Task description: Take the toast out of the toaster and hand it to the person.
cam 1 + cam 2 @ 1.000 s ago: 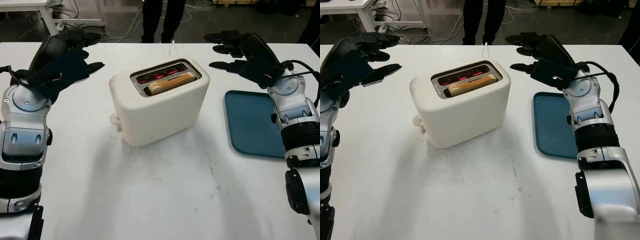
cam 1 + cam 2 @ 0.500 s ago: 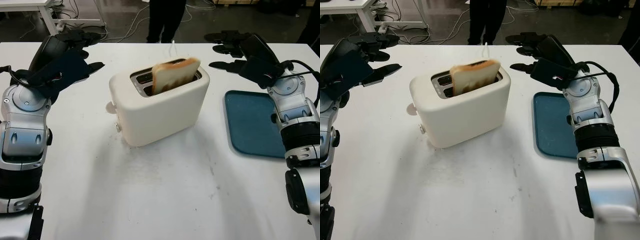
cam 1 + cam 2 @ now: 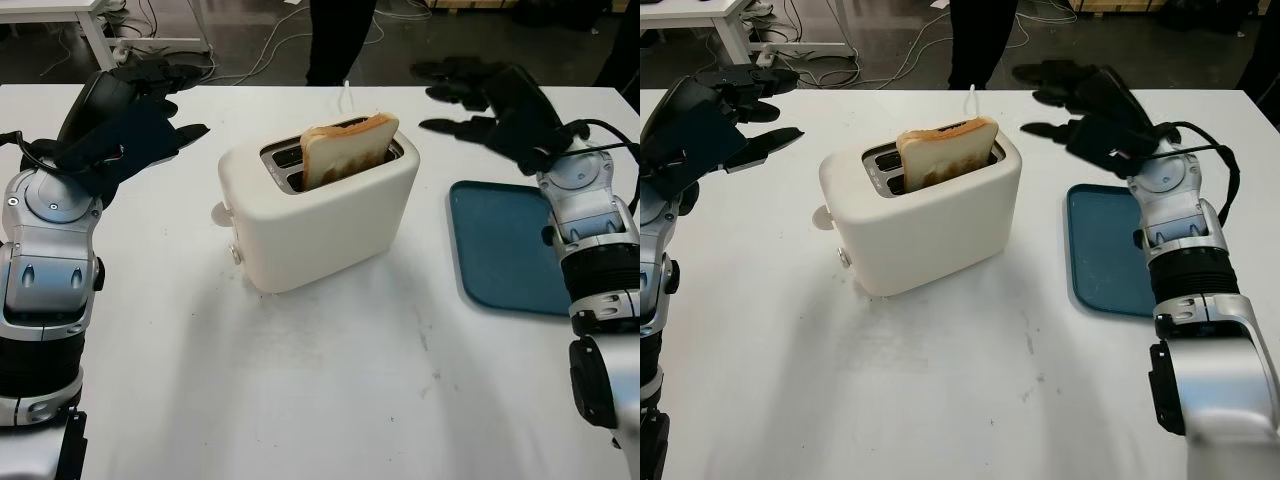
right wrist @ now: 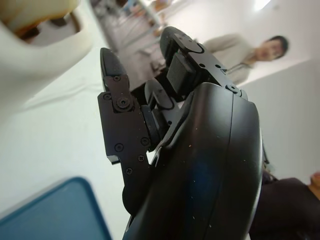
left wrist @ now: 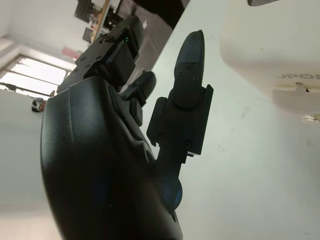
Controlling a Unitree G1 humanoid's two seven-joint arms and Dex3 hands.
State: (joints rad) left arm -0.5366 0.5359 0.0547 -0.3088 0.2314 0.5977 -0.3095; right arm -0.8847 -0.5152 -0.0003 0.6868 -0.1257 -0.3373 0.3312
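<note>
The toast [image 3: 349,150] stands upright in the front slot of the cream toaster [image 3: 318,203], its browned top well proud of the rim and leaning a little toward the right hand. Half a second ago it stood slightly higher and more tilted; now it sits a touch deeper in the slot (the lever knob on the toaster's left end is up, as it was then).

The right hand [image 3: 490,100] is held in the air to the right of the toaster and a little beyond it, open and holding nothing, well apart from the toast. It has shifted slightly up and away from the table since the previous frame, while the teal tray [image 3: 508,250] lies on the white table [image 3: 330,390] below and nearer than that hand.

The left hand [image 3: 135,115] hangs open and empty to the left of the toaster, unchanged in place.

Beyond the table's far edge, a person's dark legs [image 3: 340,40] stand behind the toaster, slightly further right than before.
</note>
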